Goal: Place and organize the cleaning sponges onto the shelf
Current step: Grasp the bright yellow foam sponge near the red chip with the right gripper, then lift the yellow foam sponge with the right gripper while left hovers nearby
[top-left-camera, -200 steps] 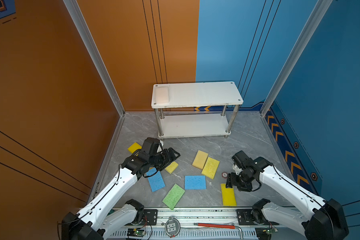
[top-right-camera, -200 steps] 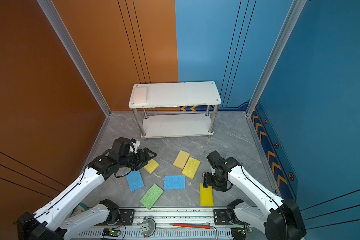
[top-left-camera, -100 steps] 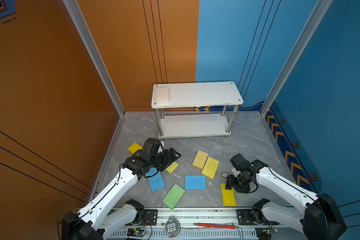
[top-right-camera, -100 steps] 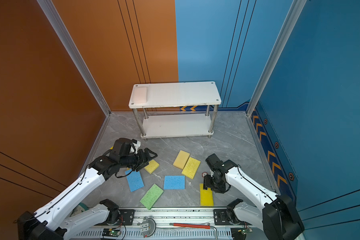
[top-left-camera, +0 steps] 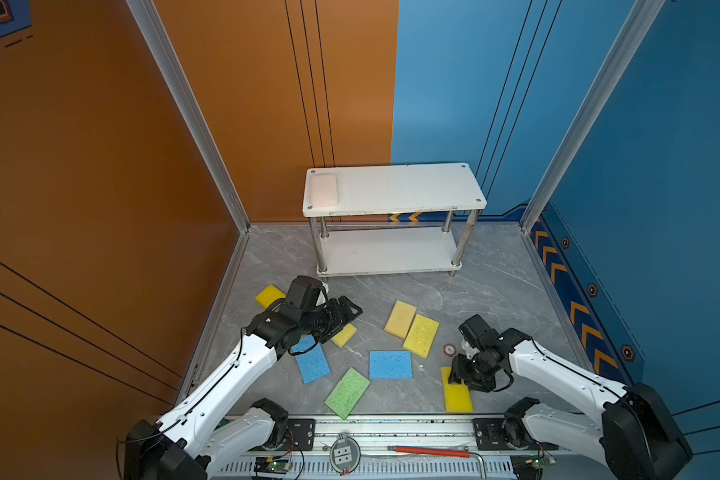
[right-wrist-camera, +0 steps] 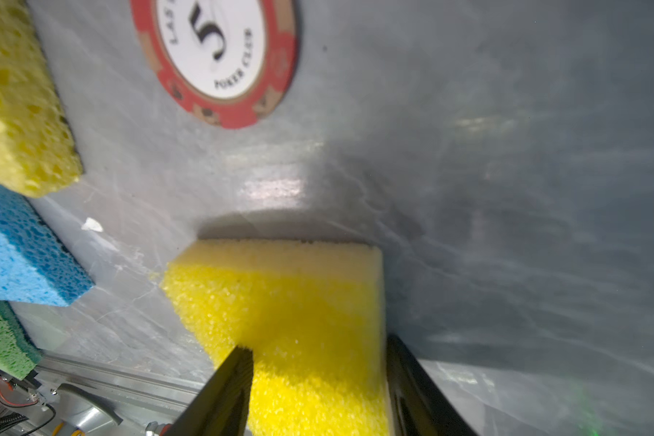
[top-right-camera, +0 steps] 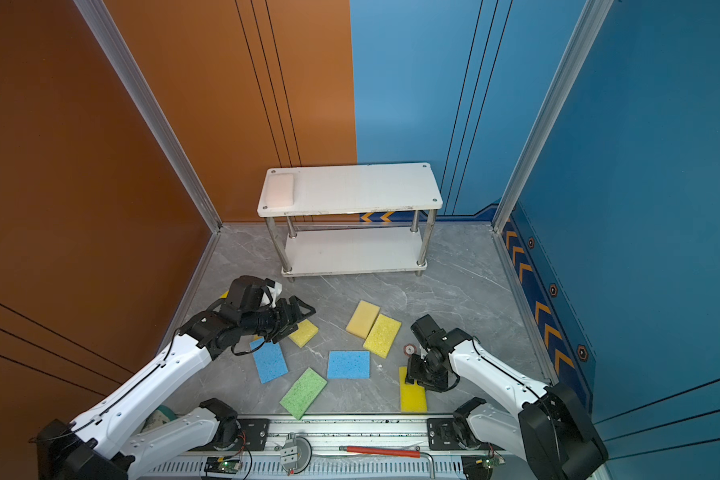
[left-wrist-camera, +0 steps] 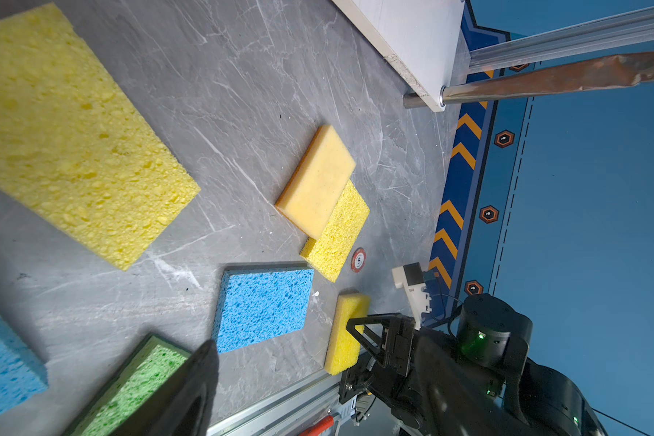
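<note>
Right by the rail, my right gripper (top-left-camera: 460, 380) is down on the bright yellow sponge (top-left-camera: 458, 399), which lies flat on the floor. My fingers (right-wrist-camera: 223, 392) are at one end of it, but clamped or not, I can't tell. The green sponge (top-left-camera: 347, 392) and a blue sponge (top-left-camera: 390, 365) lie flat nearby. Further out, my left gripper (top-left-camera: 348, 309) hangs spread wide and empty, close to the small yellow sponge (top-left-camera: 344, 335). At the back stands the shelf (top-left-camera: 391, 249), with the pale sponge (top-left-camera: 323, 190) on the left end of its top board.
</note>
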`<move>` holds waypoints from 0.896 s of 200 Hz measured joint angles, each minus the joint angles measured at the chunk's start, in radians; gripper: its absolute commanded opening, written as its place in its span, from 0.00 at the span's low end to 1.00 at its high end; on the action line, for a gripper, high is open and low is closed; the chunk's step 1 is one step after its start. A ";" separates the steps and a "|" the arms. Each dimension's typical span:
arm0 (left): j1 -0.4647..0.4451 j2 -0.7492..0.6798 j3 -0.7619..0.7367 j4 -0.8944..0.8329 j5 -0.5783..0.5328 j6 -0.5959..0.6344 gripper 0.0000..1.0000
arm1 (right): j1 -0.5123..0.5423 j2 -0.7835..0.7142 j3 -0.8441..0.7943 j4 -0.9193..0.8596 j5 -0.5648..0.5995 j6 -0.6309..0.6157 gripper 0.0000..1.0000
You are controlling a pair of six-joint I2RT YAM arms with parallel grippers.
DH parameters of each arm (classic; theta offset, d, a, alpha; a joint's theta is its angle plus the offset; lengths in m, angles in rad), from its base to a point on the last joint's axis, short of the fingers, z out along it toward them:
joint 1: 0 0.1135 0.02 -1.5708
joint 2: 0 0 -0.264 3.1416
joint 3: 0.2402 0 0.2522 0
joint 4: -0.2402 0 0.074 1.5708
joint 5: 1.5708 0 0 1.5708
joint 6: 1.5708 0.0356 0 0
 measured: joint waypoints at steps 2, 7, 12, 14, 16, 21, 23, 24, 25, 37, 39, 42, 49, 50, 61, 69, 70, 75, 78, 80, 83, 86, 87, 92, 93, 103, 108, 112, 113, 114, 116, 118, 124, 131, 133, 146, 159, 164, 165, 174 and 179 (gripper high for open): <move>0.000 0.001 0.000 0.000 0.000 0.000 0.83 | 0.000 0.000 -0.001 0.002 -0.001 0.000 0.52; 0.000 0.002 0.000 0.000 0.000 0.000 0.83 | 0.000 0.000 -0.001 0.003 -0.002 0.002 0.50; 0.000 0.002 0.000 0.000 0.000 0.000 0.83 | 0.000 0.000 -0.002 0.005 -0.003 0.003 0.49; 0.000 0.002 0.000 0.000 0.000 0.000 0.83 | 0.000 0.000 -0.002 0.006 -0.003 0.003 0.47; 0.000 0.003 0.000 0.000 0.000 0.000 0.83 | 0.000 0.000 -0.003 0.007 -0.004 0.005 0.47; 0.000 0.003 0.000 0.000 0.000 0.000 0.83 | 0.000 0.000 -0.004 0.010 -0.004 0.006 0.45; 0.000 0.003 0.000 0.000 0.000 0.000 0.83 | 0.000 0.000 -0.004 0.010 -0.004 0.005 0.44; 0.000 0.003 0.000 0.000 0.000 0.000 0.83 | 0.000 0.000 -0.004 0.010 -0.004 0.004 0.44; 0.000 0.003 0.000 0.000 0.000 0.000 0.83 | 0.000 0.000 -0.004 0.011 -0.004 0.007 0.43; 0.000 0.003 0.000 0.000 0.000 0.000 0.83 | 0.000 0.000 -0.006 0.015 -0.005 0.008 0.38; 0.000 0.003 0.000 0.000 0.000 0.000 0.83 | 0.000 0.000 -0.006 0.017 -0.005 0.009 0.38; 0.000 0.003 0.000 0.000 0.000 0.000 0.83 | 0.000 0.000 -0.006 0.018 -0.006 0.009 0.36; 0.000 0.003 0.000 0.000 0.000 -0.002 0.83 | 0.000 -0.001 -0.006 0.018 -0.007 0.010 0.34; 0.000 0.003 0.000 0.000 0.000 -0.002 0.83 | 0.000 -0.001 -0.006 0.019 -0.007 0.008 0.33; 0.000 0.003 0.000 0.000 0.000 -0.003 0.83 | 0.001 -0.003 -0.006 0.019 -0.007 0.010 0.30; 0.000 0.003 -0.001 0.000 0.000 -0.003 0.83 | 0.001 -0.005 -0.006 0.019 -0.007 0.009 0.27; 0.000 0.003 -0.001 0.000 0.000 -0.003 0.83 | 0.001 -0.005 -0.006 0.019 -0.007 0.008 0.26; 0.000 0.003 -0.001 0.000 0.000 -0.003 0.83 | 0.001 -0.007 -0.006 0.019 -0.008 0.010 0.23; 0.000 0.003 -0.002 0.000 0.000 -0.003 0.83 | 0.001 -0.007 -0.006 0.019 -0.007 0.008 0.22; 0.000 0.003 -0.002 0.000 0.000 -0.003 0.83 | 0.001 -0.008 -0.006 0.019 -0.007 0.011 0.21; 0.000 0.003 -0.002 0.000 0.000 -0.003 0.83 | 0.001 -0.009 -0.006 0.019 -0.008 0.011 0.20; 0.000 0.003 -0.003 0.000 0.000 -0.003 0.83 | 0.001 -0.010 -0.006 0.019 -0.008 0.011 0.20; 0.000 0.003 -0.003 0.000 0.000 -0.003 0.83 | 0.001 -0.011 -0.006 0.019 -0.008 0.012 0.20; 0.000 0.003 -0.003 0.000 0.000 -0.003 0.83 | 0.001 -0.013 -0.006 0.019 -0.007 0.011 0.19; 0.000 0.003 -0.003 0.000 0.000 -0.003 0.83 | 0.001 -0.013 -0.006 0.019 -0.007 0.013 0.19; 0.000 0.003 -0.003 0.000 0.000 -0.003 0.83 | 0.001 -0.020 -0.006 0.018 -0.007 0.013 0.18; 0.000 0.003 -0.003 0.000 0.000 -0.003 0.83 | 0.001 -0.024 -0.006 0.018 -0.007 0.013 0.17; 0.000 0.003 -0.003 0.000 0.000 -0.003 0.83 | 0.001 -0.027 -0.005 0.017 -0.006 0.013 0.16; 0.000 0.003 -0.003 0.000 0.000 -0.003 0.83 | 0.001 -0.028 -0.005 0.018 -0.006 0.013 0.16; 0.000 0.003 -0.003 0.000 0.000 -0.003 0.83 | 0.001 -0.029 -0.004 0.018 -0.006 0.013 0.16; 0.000 0.003 -0.003 0.000 0.000 -0.003 0.83 | 0.001 -0.031 -0.003 0.018 -0.005 0.013 0.15; 0.000 0.003 -0.003 0.000 0.000 -0.003 0.83 | 0.001 -0.034 -0.002 0.018 -0.003 0.013 0.15; 0.000 0.003 -0.003 0.000 0.000 -0.003 0.83 | 0.001 -0.040 0.002 0.017 -0.002 0.013 0.15; 0.000 0.003 -0.003 0.000 0.000 -0.003 0.83 | 0.001 -0.047 0.010 0.016 0.003 0.013 0.15; 0.000 0.003 -0.003 0.000 0.000 -0.003 0.83 | 0.001 -0.049 0.013 0.016 0.004 0.013 0.15; 0.000 0.003 -0.003 0.000 0.000 -0.003 0.83 | 0.000 -0.061 0.037 0.014 0.005 0.013 0.14; 0.001 0.003 -0.003 0.000 0.000 -0.003 0.83 | 0.000 -0.066 0.063 0.013 0.005 0.013 0.14; 0.001 0.003 -0.003 0.000 0.000 -0.003 0.83 | 0.000 -0.067 0.073 0.013 0.005 0.013 0.14; 0.001 0.003 -0.003 0.000 0.000 -0.003 0.83 | 0.000 -0.067 0.075 0.013 0.005 0.013 0.14; 0.001 0.003 -0.003 0.000 0.000 -0.003 0.83 | 0.000 -0.067 0.090 0.012 0.004 0.013 0.14; 0.001 0.003 -0.003 0.000 0.000 -0.003 0.83 | 0.000 -0.067 0.098 0.010 0.004 0.013 0.14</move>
